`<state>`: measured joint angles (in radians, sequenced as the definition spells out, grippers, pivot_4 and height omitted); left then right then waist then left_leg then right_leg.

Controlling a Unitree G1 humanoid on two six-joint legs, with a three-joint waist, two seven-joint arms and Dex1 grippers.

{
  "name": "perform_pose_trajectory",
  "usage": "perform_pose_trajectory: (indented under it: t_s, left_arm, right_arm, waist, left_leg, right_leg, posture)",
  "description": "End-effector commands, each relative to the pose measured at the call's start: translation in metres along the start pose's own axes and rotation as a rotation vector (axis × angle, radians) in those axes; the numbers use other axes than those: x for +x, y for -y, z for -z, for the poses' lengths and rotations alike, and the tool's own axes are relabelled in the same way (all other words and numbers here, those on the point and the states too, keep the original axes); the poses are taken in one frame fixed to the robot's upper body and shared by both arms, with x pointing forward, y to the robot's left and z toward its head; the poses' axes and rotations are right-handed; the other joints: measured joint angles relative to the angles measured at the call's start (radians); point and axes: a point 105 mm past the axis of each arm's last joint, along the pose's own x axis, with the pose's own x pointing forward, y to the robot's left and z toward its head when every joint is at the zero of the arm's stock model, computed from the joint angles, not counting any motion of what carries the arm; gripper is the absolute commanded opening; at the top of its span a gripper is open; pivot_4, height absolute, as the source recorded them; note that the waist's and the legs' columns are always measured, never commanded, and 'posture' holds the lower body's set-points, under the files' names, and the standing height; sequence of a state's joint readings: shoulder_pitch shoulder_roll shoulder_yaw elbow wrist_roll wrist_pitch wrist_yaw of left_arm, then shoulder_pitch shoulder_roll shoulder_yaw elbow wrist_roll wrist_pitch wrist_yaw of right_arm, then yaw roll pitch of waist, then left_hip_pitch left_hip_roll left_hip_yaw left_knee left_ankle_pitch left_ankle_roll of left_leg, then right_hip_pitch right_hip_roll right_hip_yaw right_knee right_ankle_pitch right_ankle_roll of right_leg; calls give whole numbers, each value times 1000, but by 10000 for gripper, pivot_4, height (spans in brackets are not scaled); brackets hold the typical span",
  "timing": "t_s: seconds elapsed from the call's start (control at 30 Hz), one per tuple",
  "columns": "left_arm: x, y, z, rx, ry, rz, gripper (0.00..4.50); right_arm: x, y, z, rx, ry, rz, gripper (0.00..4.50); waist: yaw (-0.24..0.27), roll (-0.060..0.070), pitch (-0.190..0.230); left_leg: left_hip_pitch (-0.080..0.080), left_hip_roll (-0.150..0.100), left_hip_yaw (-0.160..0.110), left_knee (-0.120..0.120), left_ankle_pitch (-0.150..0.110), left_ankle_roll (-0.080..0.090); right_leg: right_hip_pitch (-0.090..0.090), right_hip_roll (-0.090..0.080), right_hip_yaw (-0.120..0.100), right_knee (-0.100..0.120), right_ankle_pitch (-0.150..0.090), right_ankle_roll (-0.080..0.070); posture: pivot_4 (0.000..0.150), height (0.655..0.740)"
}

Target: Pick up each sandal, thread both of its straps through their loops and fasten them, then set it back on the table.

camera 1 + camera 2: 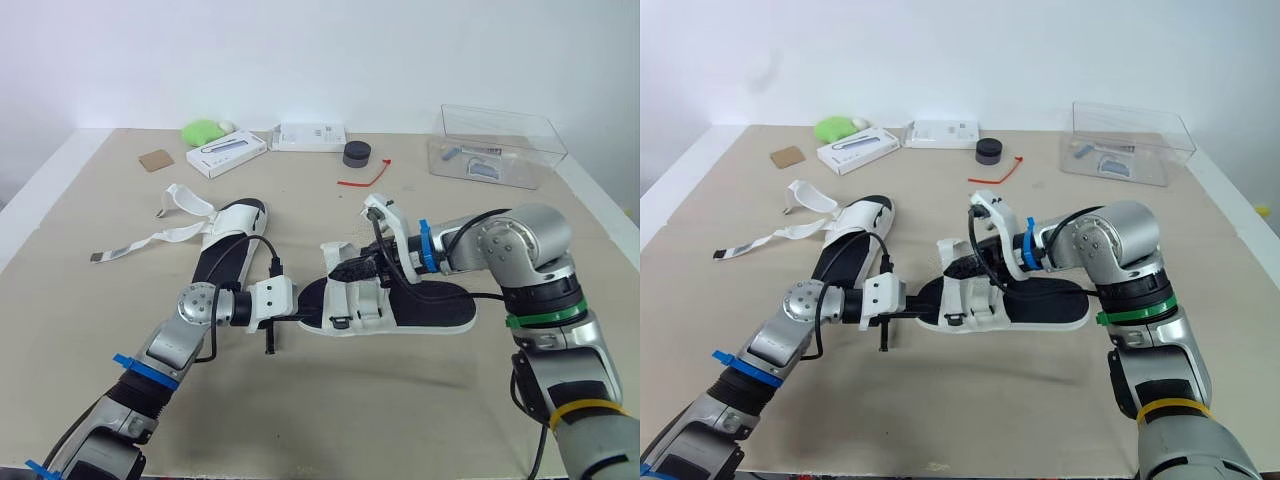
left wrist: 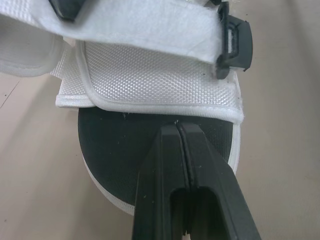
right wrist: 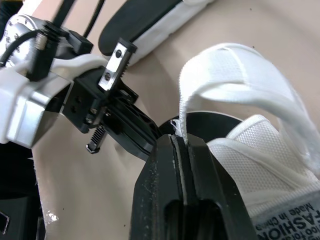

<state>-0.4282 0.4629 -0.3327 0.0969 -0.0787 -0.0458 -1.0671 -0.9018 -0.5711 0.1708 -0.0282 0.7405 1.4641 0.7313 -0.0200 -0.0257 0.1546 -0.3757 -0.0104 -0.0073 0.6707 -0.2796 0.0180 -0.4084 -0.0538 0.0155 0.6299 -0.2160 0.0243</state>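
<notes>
One white sandal with a black footbed (image 1: 420, 300) lies mid-table. My left gripper (image 1: 303, 318) is shut and empty over its footbed, just below the white mesh upper (image 2: 150, 75) and a black buckle (image 2: 235, 42). My right gripper (image 1: 357, 268) is over the front of the same sandal, shut on a white strap (image 3: 235, 70) that arches up in a loop. The second sandal (image 1: 232, 243) lies to the left, its long white straps (image 1: 150, 240) unfastened and trailing across the table.
At the back right stands a clear plastic box (image 1: 497, 145). Along the back edge are a black round puck (image 1: 357, 154), a red tie (image 1: 365, 178), two white boxes (image 1: 226, 153) (image 1: 311, 136), a green object (image 1: 205, 130) and a brown square (image 1: 156, 160).
</notes>
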Motion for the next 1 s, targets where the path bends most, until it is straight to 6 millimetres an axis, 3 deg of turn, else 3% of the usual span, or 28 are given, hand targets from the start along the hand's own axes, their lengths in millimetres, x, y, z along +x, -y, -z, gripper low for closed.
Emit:
perform_pose_trajectory:
  t_s: [0.03, 0.27, 0.5, 0.8, 0.93, 0.97, 1.0]
  left_arm:
    - [2, 22, 30, -79, -109, 61, 0]
    - [1, 23, 31, -81, -113, 61, 0]
    - [4, 22, 30, -72, -109, 76, 0]
    - [4, 23, 30, -70, -108, 82, 0]
    - [4, 23, 30, -71, -110, 81, 0]
    - [4, 23, 30, -71, -110, 81, 0]
    - [4, 23, 30, -71, -110, 79, 0]
  right_arm:
    - [0, -14, 11, -54, -2, -20, 233]
    - [1, -27, 35, -105, -20, -11, 233]
    - [-3, -19, 10, -144, 90, 45, 233]
    - [-7, -20, 1, -128, 124, 15, 233]
    - [-7, -27, 4, -131, 113, -26, 11666]
    - [-7, -28, 5, -145, 109, -25, 18577]
    - [-7, -30, 7, -148, 101, -30, 20444]
  waist:
    - [1, 0, 0]
    - [0, 0, 0]
    - [0, 0, 0]
    - [0, 0, 0]
    - [0, 0, 0]
    - [0, 0, 0]
    - [0, 0, 0]
  left_leg:
    - [0, 0, 0, 0, 0, 0]
    - [0, 0, -1, 0, -1, 0]
    - [0, 0, -1, 0, -1, 0]
    - [0, 0, -1, 0, -1, 0]
    - [0, 0, -1, 0, -1, 0]
    - [0, 0, -1, 0, -1, 0]
    - [0, 0, -1, 0, -1, 0]
  right_leg:
    - [0, 0, 0, 0, 0, 0]
    - [0, 0, -1, 0, -1, 0]
    - [0, 3, -1, 0, -1, 0]
    - [0, 3, -1, 0, -1, 0]
    - [0, 3, -1, 0, -1, 0]
    - [0, 3, -1, 0, -1, 0]
    - [0, 3, -1, 0, -1, 0]
  posture:
    - [1500, 7400]
    - [1500, 7400]
    - [1500, 7400]
    - [1500, 7400]
    - [1500, 7400]
    - [1500, 7400]
    - [1500, 7400]
